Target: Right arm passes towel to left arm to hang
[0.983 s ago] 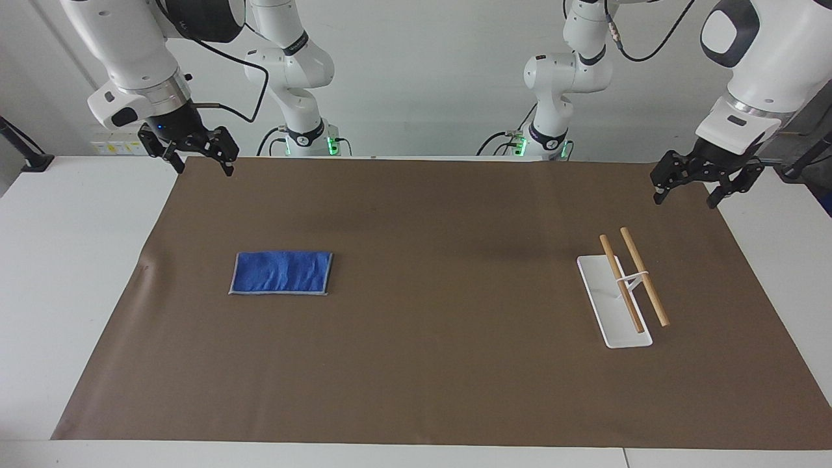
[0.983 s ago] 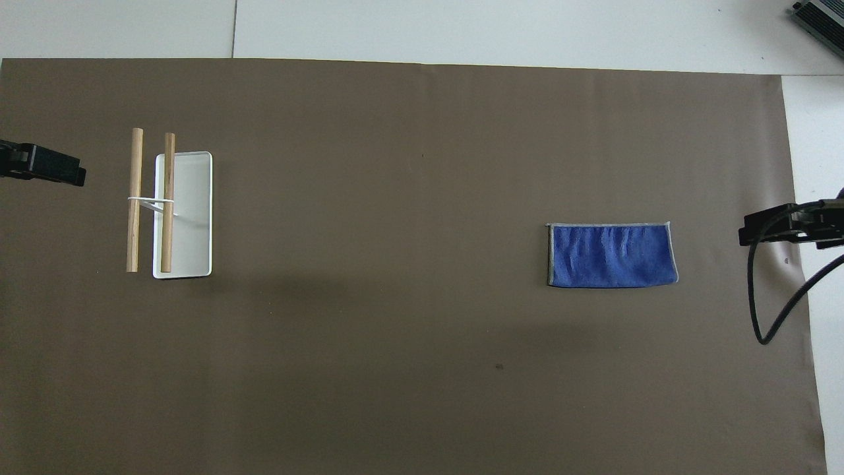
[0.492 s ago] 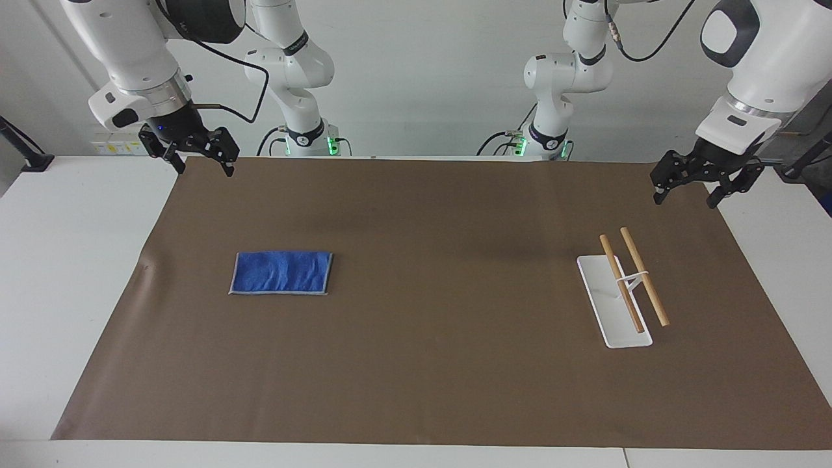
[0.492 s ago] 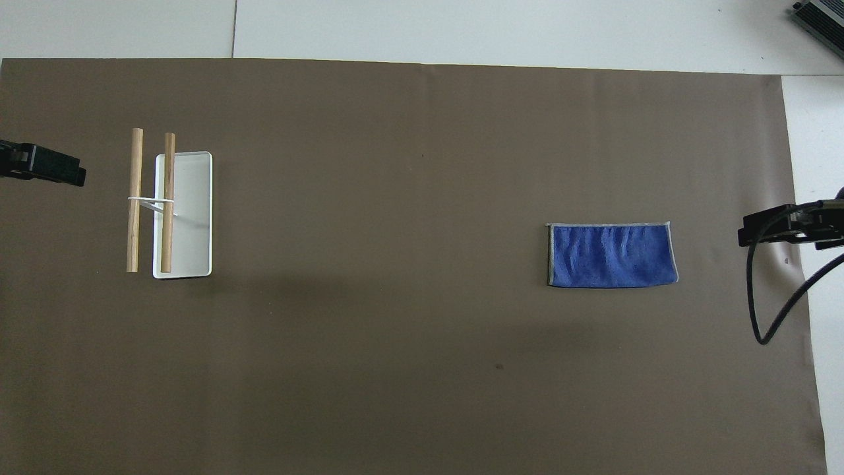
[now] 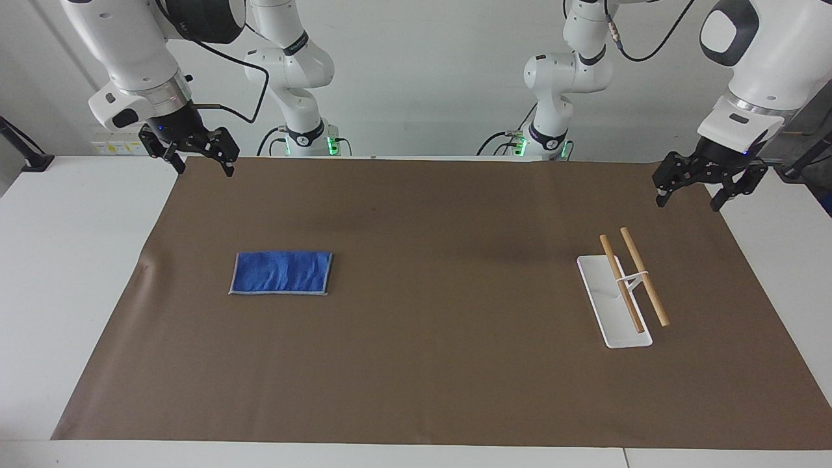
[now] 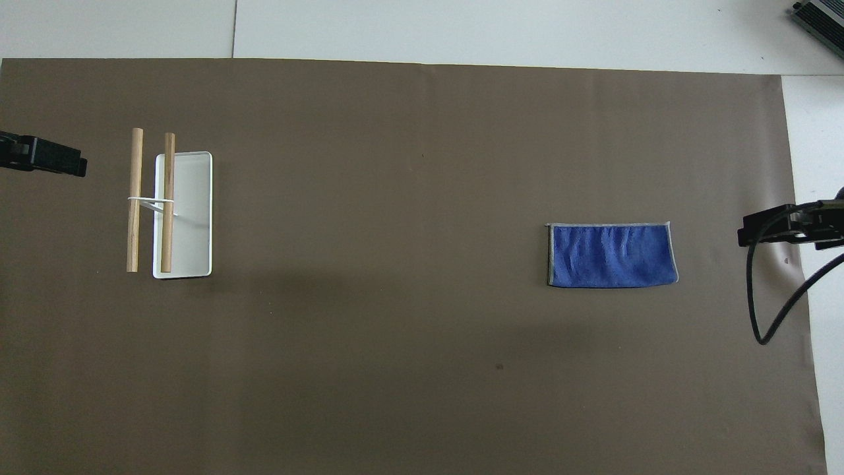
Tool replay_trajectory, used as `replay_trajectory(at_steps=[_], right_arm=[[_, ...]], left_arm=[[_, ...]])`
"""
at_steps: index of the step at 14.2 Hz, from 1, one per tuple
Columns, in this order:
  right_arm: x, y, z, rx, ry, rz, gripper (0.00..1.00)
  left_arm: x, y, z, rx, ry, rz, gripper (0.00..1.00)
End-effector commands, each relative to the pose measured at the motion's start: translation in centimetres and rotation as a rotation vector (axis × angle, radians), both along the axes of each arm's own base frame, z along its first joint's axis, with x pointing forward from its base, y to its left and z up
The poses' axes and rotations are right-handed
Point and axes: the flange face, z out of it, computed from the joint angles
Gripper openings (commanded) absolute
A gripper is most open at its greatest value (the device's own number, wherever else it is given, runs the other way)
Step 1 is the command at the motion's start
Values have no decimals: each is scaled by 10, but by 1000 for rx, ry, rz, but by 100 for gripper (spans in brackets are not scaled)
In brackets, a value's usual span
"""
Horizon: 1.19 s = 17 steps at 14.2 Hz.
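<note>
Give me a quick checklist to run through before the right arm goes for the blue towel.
1. Towel lies flat and folded on the brown mat: ok.
2. Right gripper open and empty: ok.
3. Right gripper over the towel: not ok, it hangs over the mat's side edge, beyond the towel.
4. Left gripper open and empty, waiting: ok.
5. Rack upright, both wooden bars bare: ok.

A: What is in the room?
B: A plain white wall (image 5: pixel 422 78), and a white table (image 5: pixel 71 260)
A: What covers the table?
B: 1 big brown mat (image 5: pixel 442 364), lying flat
</note>
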Motion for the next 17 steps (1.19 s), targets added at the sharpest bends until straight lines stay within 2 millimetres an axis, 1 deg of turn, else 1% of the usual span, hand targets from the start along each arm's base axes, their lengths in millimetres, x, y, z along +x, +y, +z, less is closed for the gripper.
replay_trajectory(at_steps=[1, 3, 5, 7, 9, 10, 14, 17], right_arm=[[-5, 3, -1, 9, -12, -21, 100], [-4, 3, 0, 9, -16, -21, 100], [0, 2, 2, 7, -50, -20, 100], [0, 2, 1, 9, -48, -21, 100], [0, 2, 1, 7, -47, -19, 100], [0, 2, 1, 9, -48, -21, 100], [0, -1, 1, 7, -50, -27, 100], [0, -1, -1, 9, -47, -27, 100]], left_arm=[[-11, 2, -3, -15, -4, -10, 100], [-13, 8, -6, -15, 19, 2, 100], [-13, 20, -5, -15, 15, 23, 100], [-12, 22, -5, -14, 9, 27, 100], [-13, 31, -5, -14, 16, 40, 100], [-13, 40, -5, -14, 16, 57, 100], [-13, 37, -4, -14, 10, 54, 100], [-12, 41, -3, -14, 4, 57, 100]])
